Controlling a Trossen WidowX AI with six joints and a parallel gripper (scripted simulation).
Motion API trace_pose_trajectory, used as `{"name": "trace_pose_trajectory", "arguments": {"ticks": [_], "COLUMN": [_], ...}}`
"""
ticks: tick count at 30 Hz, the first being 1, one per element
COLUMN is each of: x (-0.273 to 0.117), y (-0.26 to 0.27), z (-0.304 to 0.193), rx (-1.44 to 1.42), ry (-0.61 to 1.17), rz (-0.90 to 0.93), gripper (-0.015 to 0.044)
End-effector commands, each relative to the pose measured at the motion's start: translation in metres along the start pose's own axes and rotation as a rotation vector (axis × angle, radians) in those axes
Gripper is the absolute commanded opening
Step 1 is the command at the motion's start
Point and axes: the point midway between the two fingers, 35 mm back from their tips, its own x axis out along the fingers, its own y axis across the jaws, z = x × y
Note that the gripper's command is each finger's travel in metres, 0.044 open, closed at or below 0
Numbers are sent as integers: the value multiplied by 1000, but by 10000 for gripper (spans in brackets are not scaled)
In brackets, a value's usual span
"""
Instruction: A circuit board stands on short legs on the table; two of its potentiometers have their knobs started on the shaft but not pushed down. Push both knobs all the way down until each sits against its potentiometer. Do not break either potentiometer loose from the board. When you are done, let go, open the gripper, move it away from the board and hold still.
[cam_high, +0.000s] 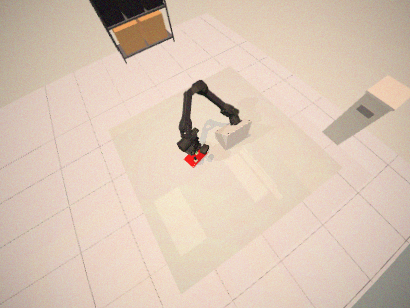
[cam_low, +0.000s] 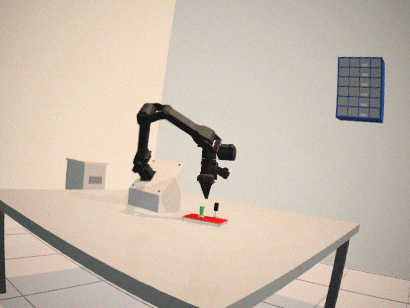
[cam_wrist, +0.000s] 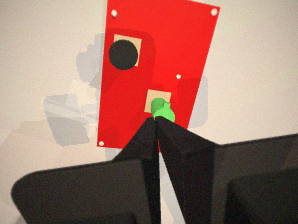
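Tabletop: big pale thing (cam_high: 245, 220) (cam_low: 280, 245) (cam_wrist: 250, 60), carries everything the arm works on
Shelf rack: (cam_high: 169, 22) boxes in it, only the top view gets it
Grey cabinet: (cam_high: 350, 117) (cam_low: 75, 174) well apart from the board
Blue drawer unit: (cam_low: 383, 90) on the wall, exterior view only
Arm: (cam_high: 185, 107) (cam_low: 182, 121) bent over the board, partly hiding it from the top
Red board: (cam_high: 190, 160) (cam_low: 212, 220) (cam_wrist: 165, 45) on the tabletop, near the arm's base
Gripper: (cam_high: 198, 151) (cam_low: 206, 198) (cam_wrist: 156, 119) fingers pressed together, nothing pinched, tips above the board
Black knob: (cam_high: 195, 159) (cam_low: 216, 206) (cam_wrist: 123, 55) exterior shows it perched on a thin shaft; wrist just shows a disc
Green knob: (cam_low: 202, 210) (cam_wrist: 164, 114) upright, nearer the gripper
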Motion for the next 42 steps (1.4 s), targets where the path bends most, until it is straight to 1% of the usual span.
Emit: {"name": "trace_pose_trajectory", "arguments": {"ticks": [1, 42], "x": [-1, -17], "y": [2, 7], "z": [3, 27], "rx": [136, 1547], "ry": [3, 27], "rz": [6, -9], "gripper": [0, 0]}}
